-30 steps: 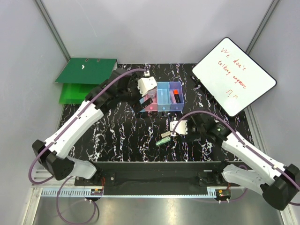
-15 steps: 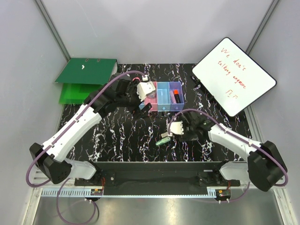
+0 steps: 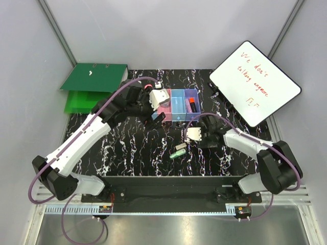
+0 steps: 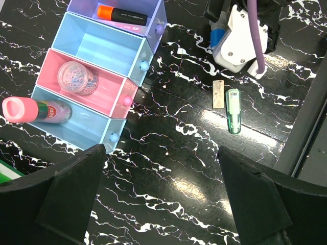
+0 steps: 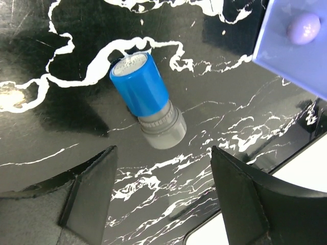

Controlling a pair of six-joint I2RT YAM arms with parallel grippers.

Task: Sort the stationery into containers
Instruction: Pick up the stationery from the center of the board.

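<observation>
Right arm had folded in closer to the bins (image 4: 110, 94) since 1 second before. The left pincer (image 4: 158, 168) hung wide open over the surface (image 4: 173, 127), holding nothing. Of the 4 bins, the end blue one held the pink-capped tube (image 4: 36, 109), the pink a clear tub (image 4: 76, 79), the purple an orange marker (image 4: 122, 15). The beige piece (image 4: 218, 94) and green piece (image 4: 233, 109) lay side by side on the surface. The right pincer (image 5: 161, 153) stood open, gripping nothing, over the blue piece (image 5: 140, 94) near the purple bin.
</observation>
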